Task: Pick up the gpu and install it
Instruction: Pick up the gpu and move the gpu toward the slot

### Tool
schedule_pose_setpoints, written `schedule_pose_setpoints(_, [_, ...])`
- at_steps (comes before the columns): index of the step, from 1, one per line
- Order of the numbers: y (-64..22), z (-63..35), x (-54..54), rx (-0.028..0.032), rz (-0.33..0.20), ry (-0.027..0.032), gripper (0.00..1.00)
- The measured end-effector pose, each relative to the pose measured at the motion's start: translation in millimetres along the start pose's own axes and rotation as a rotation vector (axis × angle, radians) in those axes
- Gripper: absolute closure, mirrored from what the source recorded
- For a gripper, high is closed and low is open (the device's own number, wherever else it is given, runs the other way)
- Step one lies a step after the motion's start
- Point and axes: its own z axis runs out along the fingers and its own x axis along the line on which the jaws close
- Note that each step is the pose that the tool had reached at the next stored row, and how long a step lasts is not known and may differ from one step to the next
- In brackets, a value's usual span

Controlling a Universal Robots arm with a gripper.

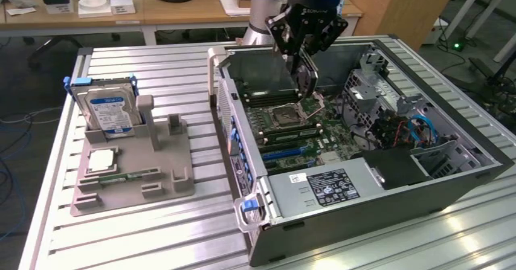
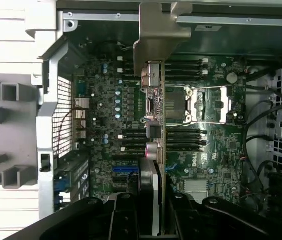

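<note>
Gpu [image 2: 153,132], thin flat card, clamped in hand [image 2: 153,216].

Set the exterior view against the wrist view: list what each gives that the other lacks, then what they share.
Exterior view's own: the hard drive standing upright on the exterior view's left, a memory stick lying flat near it, and the labelled power supply inside the case.
Wrist view's own: the row of capacitors beside the perforated rear grille.
Shared: the gripper shut on the gpu above the open case, the motherboard and its CPU socket.
</note>
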Motion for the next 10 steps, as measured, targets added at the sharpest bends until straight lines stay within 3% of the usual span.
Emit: schedule_pose_setpoints(10, [0.3,0.4,-27.0,0.0001,0.000,0.0001,0.72])
